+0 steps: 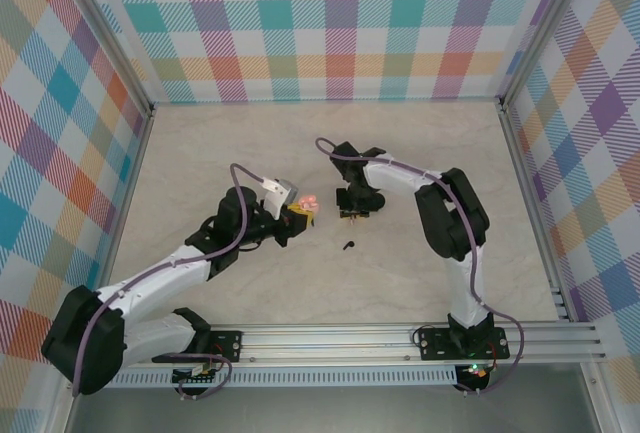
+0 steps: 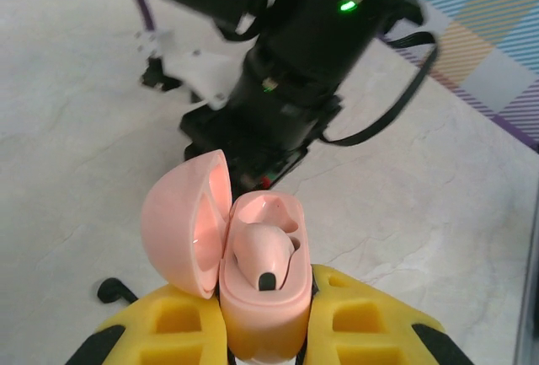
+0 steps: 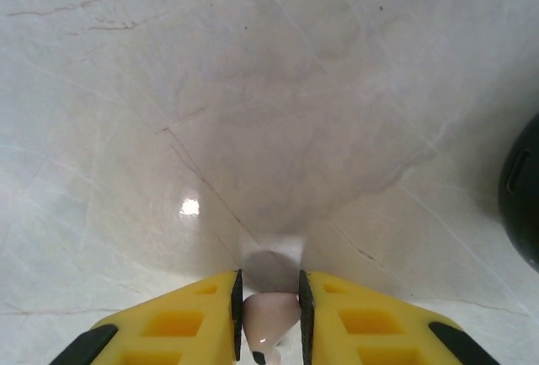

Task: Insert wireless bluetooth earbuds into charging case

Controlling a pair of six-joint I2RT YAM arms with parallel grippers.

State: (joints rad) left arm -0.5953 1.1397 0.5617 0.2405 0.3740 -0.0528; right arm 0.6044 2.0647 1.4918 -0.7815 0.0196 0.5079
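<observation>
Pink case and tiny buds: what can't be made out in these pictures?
Left wrist view: the pink case has its base hidden between the left fingers and cut off by the bottom edge.
Right wrist view: the pale earbud between the right fingers runs off the bottom edge; a black round thing is cut by the right edge.
Top view: the black bit is too small to identify.

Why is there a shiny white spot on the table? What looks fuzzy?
Right wrist view: the spot is light glare on the glossy table; a soft shadow lies beside the pale earbud. Left wrist view: pink case sharp, right arm behind it blurry.
</observation>
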